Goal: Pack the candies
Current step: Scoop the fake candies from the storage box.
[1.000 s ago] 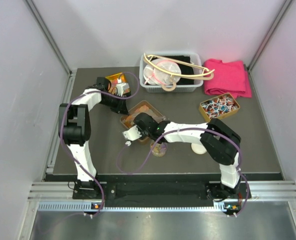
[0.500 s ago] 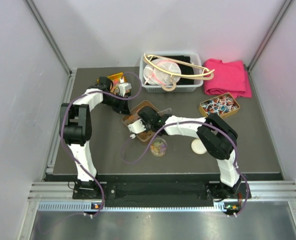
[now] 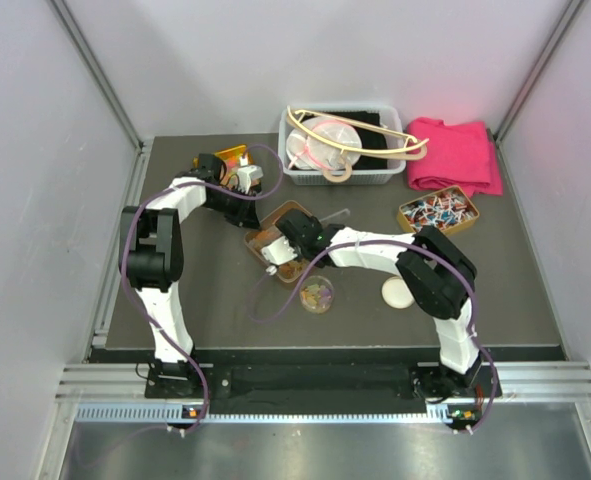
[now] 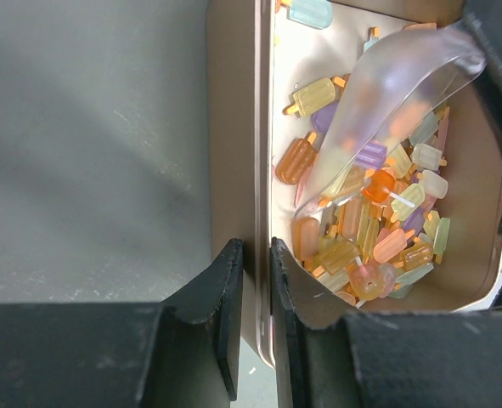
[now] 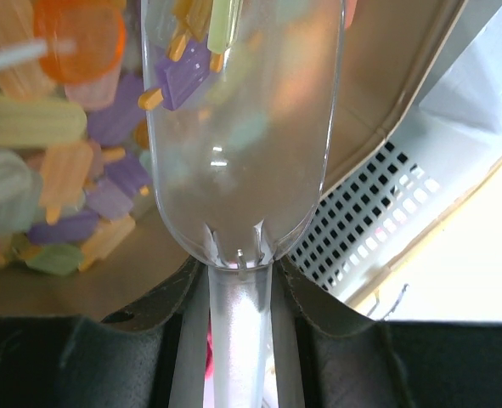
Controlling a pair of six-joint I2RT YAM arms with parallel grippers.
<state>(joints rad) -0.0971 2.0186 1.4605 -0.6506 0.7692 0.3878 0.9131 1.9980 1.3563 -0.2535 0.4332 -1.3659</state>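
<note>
Translucent orange, yellow, pink gummy candies [image 4: 378,221]: bulk heaped in tan metal tin [image 4: 234,102]. Tin wall pinched by left claw [image 4: 256,272]. Clear plastic scoop [image 5: 242,127], handle clamped in right claw [image 5: 238,289], sunk among candies. Small clear round cup [image 3: 318,293], 5 o'clock of tin, partly filled; packing judged early.

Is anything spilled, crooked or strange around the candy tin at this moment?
Nothing looks spilled or damaged. The candies lie inside the tin, heaped toward one corner, where the clear scoop rests among them.
</note>
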